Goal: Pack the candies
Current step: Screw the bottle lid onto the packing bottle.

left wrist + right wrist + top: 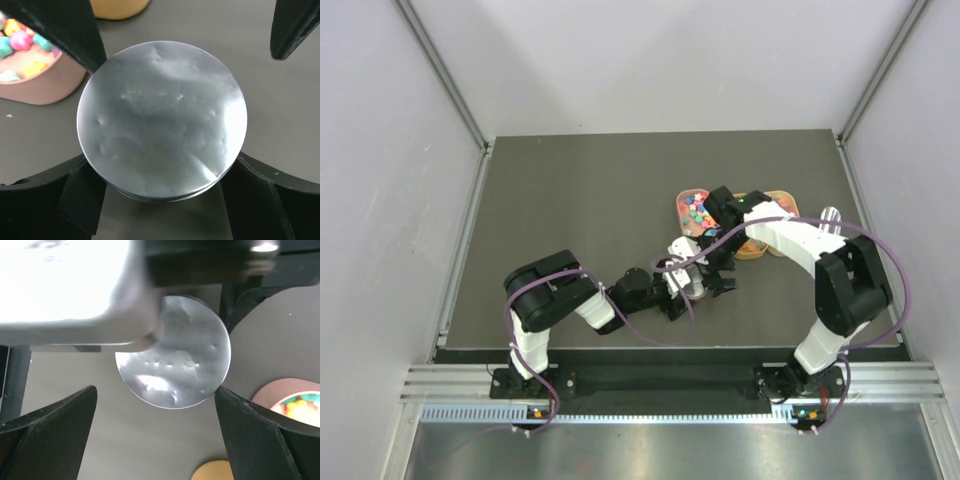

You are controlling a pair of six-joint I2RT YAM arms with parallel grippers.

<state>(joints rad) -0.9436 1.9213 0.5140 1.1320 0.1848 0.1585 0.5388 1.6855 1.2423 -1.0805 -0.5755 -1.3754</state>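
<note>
The candies (695, 209) lie heaped in an oval tray (680, 199) right of the counter's middle, a mix of red, blue, green and yellow pieces. The left wrist view catches a few pink, teal and yellow ones (20, 42) over the tray's pale wall (47, 90). The right wrist view shows a sliver of the same pile (300, 407) at its lower right edge. Just near of that tray stands a small round jar (694, 282), topped by a dented silver lid (162, 120) that fills most of the left wrist view. The left pincer (162, 170) is closed on the jar, its dark fingers (45, 200) tight against either side just under the lid's edge. The right pincer (155, 390) hangs over the same jar with its jaws spread wide and nothing held. One finger (50, 435) stands well apart from the lid (185, 370) and the other comes close to its rim. The pale body of the left wrist blocks the upper part of that view. Two more orange trays sit to the right of the candy tray, one (752, 250) partly under the right arm and one (783, 199) farther back. Their contents cannot be made out. A small silvery object (831, 216) lies near the right edge of the dark counter (570, 220).
</note>
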